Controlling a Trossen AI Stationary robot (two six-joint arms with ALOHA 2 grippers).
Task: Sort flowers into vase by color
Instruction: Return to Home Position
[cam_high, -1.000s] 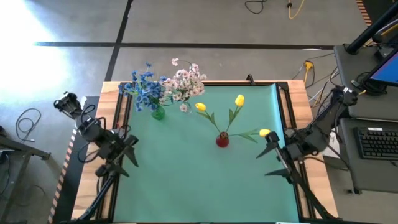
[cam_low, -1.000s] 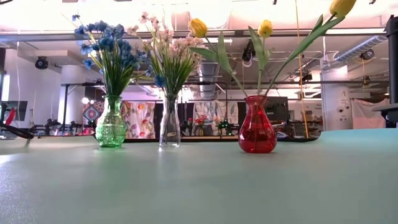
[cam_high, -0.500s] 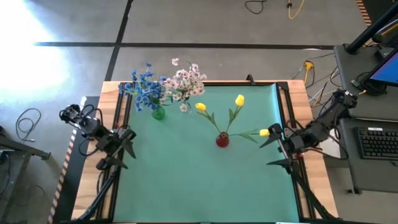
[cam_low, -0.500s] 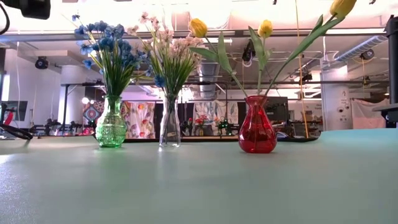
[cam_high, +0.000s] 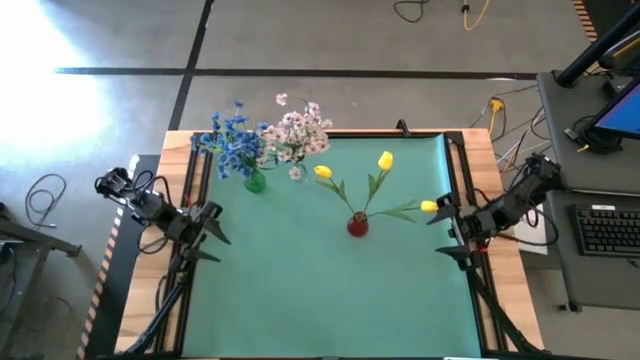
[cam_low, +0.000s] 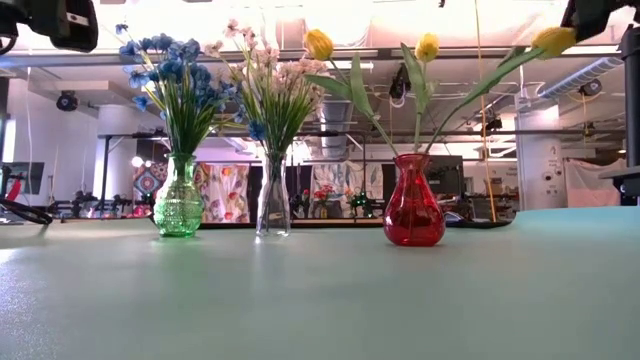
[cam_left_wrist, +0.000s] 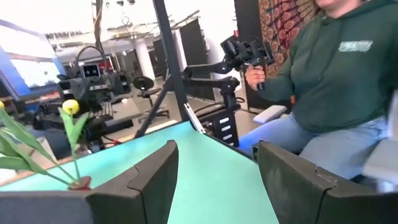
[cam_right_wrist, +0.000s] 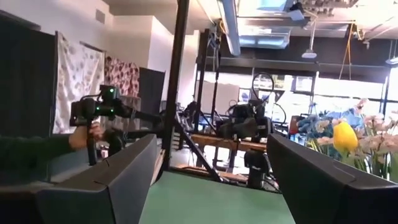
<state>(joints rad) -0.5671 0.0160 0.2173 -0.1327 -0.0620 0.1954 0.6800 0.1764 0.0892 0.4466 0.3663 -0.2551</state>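
Blue flowers (cam_high: 232, 145) stand in a green vase (cam_low: 179, 205). Pale pink-white sprays (cam_high: 296, 133) stand in a clear vase (cam_low: 272, 205). Three yellow tulips (cam_high: 385, 160) stand with their stalks in a red vase (cam_high: 357, 225), and one bud (cam_high: 428, 206) leans out toward the table's right edge. My left gripper (cam_high: 205, 232) is open over the table's left edge. My right gripper (cam_high: 447, 230) is open near the right edge, just beside the leaning bud (cam_right_wrist: 345, 137), apart from it.
All three vases stand in the far half of the green mat (cam_high: 330, 300); its near half lies bare. Dark rails (cam_high: 462, 180) frame the mat. A person in a green hoodie (cam_left_wrist: 323, 68) sits beyond the table holding a handheld controller (cam_left_wrist: 245, 53).
Both grippers have moved toward the table's far edge, staying open. Parts of both arms have come into the top corners of the low view. The rightmost tulip bud has sunk lower on its stalk.
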